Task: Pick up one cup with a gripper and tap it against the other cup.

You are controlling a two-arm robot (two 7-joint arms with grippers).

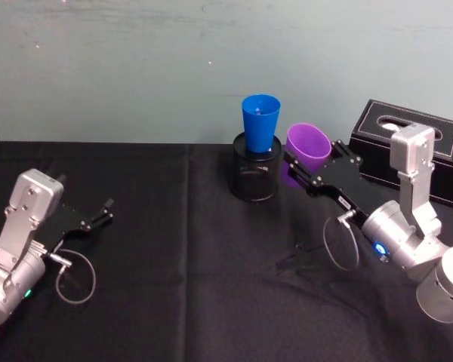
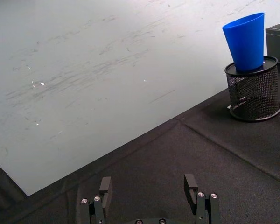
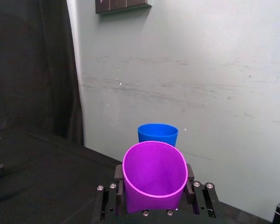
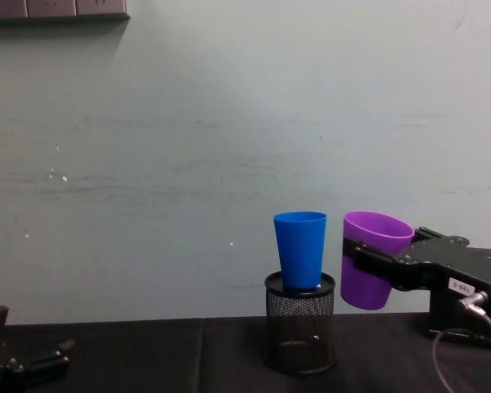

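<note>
2 steps make up this job, and by my judgement the 1st is done: the purple cup (image 1: 309,145) is off the bench (image 1: 189,294).

Head view: the right gripper (image 1: 311,162) holds the purple cup just right of the black mesh pen holder (image 1: 254,179), about level with the holder's rim. The blue cup (image 1: 260,121) stands with its narrow base on that holder. The left gripper (image 1: 102,212) rests low, well to the left of the holder.

Left wrist view: the left jaws are spread with nothing between them, far from the holder (image 2: 254,93).

Right wrist view: the right jaws pinch the purple cup (image 3: 154,175) on 2 opposite sides, squeezing its rim slightly oval. Its mouth faces up and the blue cup (image 3: 157,133) sits directly beyond.

Chest view: the purple cup (image 4: 372,258) hangs right of the holder (image 4: 300,323), and a narrow gap separates it from the blue cup (image 4: 300,250). Its long axis runs near vertical, mouth up and leaning a little away from the holder. The blue cup is upright, mouth up.

The tap itself is left: a short sideways move toward the holder should close the gap.
</note>
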